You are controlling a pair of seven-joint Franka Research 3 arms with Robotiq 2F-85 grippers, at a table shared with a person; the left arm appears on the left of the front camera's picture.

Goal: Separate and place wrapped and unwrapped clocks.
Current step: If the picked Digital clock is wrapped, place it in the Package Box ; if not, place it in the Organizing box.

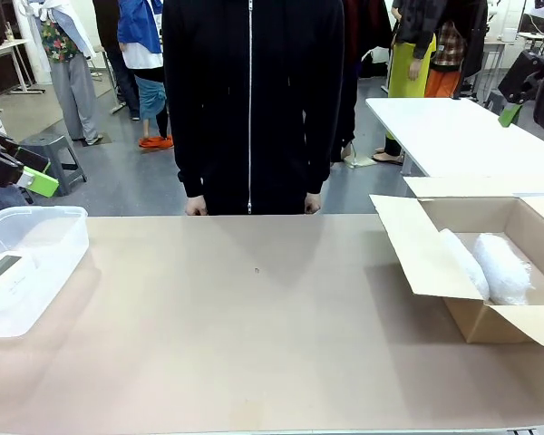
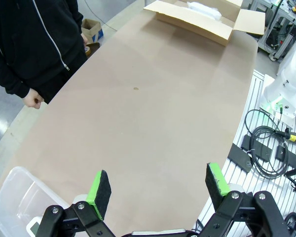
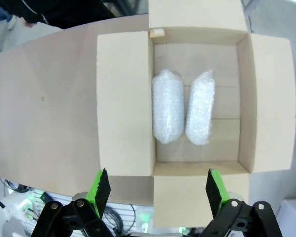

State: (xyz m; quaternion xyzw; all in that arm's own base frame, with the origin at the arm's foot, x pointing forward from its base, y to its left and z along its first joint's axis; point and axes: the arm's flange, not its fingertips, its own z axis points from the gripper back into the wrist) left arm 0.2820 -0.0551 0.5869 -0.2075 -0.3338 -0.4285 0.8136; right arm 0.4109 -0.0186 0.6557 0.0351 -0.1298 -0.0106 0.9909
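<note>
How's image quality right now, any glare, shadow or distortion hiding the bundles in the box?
Right wrist view: sharp and evenly lit, both bubble-wrap bundles clear in the cardboard box, edges bowed by the wide lens. Front view: a box flap hides part of the bundles; the person's soft shadow falls on the table. Left wrist view: strong wide-angle curve, the box small and far.

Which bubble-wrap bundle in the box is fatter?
The left bundle in the right wrist view, nearer the table middle; the other bundle beside it is slimmer.

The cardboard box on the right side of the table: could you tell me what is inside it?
The cardboard box holds two bubble-wrap bundles, lying side by side on its floor. The wrap hides whatever is inside them.
</note>
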